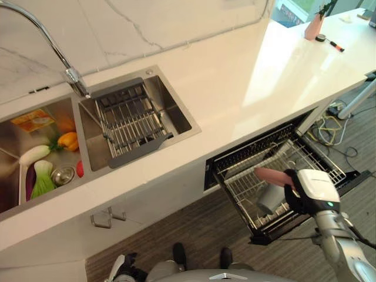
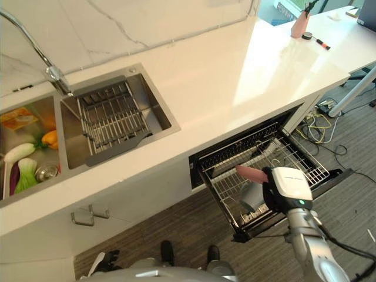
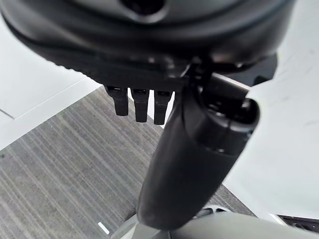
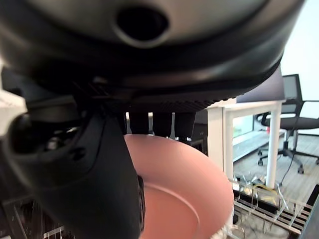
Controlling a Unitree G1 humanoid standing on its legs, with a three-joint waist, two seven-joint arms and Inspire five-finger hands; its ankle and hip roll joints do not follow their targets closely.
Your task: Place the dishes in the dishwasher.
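My right hand (image 1: 301, 192) hovers over the pulled-out dishwasher rack (image 1: 320, 163) and is shut on a pink plate (image 1: 269, 174). The plate sticks out leftward from the hand, tilted on edge above the wires. In the right wrist view the thumb (image 4: 94, 174) lies across the plate (image 4: 184, 194) while the fingers curl behind its rim. A grey cup (image 1: 270, 200) lies in the rack just under the plate. My left hand (image 3: 164, 164) hangs low beside the white cabinet, above the striped floor, fingers relaxed and holding nothing.
The dishwasher sits under the white counter (image 1: 235, 88). A steel sink (image 1: 173, 106) holds a grey drying rack (image 1: 129, 120); the left basin (image 1: 17, 141) has vegetables. A faucet (image 1: 70, 73) arches over it. A pink holder (image 1: 314, 27) stands at the counter's far end.
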